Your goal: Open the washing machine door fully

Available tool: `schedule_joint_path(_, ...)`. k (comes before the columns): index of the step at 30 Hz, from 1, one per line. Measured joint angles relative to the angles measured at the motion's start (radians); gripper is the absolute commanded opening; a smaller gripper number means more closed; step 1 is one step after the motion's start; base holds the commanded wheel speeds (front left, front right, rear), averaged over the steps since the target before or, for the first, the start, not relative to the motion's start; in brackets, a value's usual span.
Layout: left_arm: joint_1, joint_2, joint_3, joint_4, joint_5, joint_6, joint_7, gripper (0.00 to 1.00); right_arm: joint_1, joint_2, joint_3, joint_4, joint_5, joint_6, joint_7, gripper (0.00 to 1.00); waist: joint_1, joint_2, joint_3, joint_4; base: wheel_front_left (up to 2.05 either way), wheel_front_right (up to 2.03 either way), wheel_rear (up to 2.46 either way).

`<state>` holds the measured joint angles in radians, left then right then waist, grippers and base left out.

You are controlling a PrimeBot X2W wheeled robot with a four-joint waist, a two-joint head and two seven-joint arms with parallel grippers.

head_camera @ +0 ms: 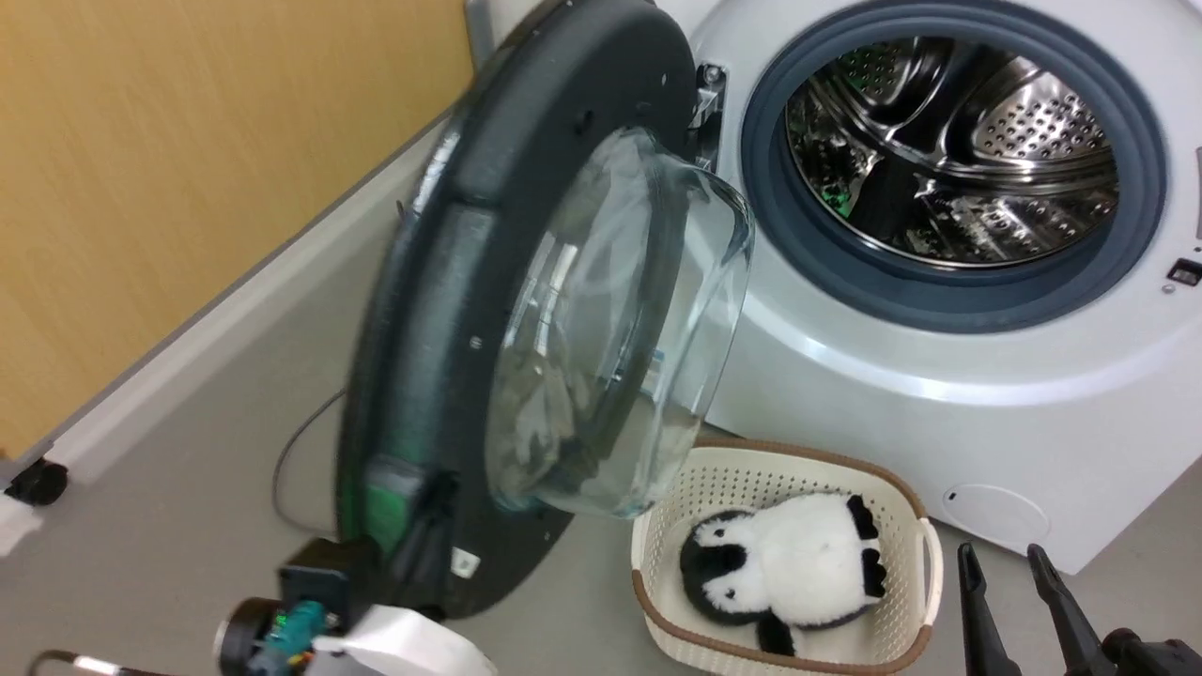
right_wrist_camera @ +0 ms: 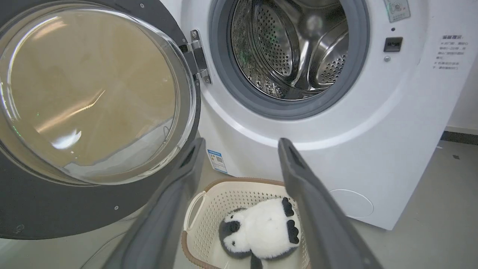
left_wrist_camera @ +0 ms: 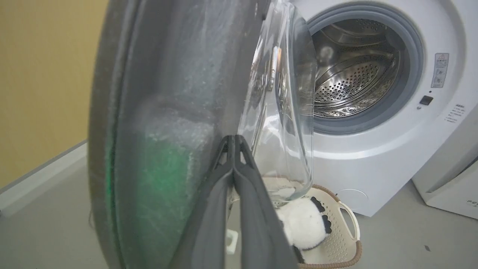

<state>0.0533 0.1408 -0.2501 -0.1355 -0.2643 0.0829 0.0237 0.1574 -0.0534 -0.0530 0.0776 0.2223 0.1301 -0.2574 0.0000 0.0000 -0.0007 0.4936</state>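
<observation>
Looking down, I see the washing machine door [head_camera: 441, 282] swung out at nine o'clock from the drum [head_camera: 948, 141]. My left gripper [left_wrist_camera: 233, 138] is pinched closed against its inside. My right gripper [head_camera: 1000, 554] gapes empty.

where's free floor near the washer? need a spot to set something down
Free: grey floor between the washing machine door and the skirting, bar a thin cable; also the strip right of the basket, by the right gripper. Crowded: under the door's glass, where the basket with its plush toy sits.
</observation>
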Motion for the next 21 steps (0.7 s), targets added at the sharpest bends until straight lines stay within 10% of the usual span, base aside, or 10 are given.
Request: schedule_joint_path(21,-0.252,0.127,0.311,0.225,-0.129,0.041,-0.114,0.00,-0.051,-0.021,0.000,-0.040,-0.063,0.000,0.018,1.00,0.0001,0.0000,0.213,-0.023,0.00,0.00,0.00)
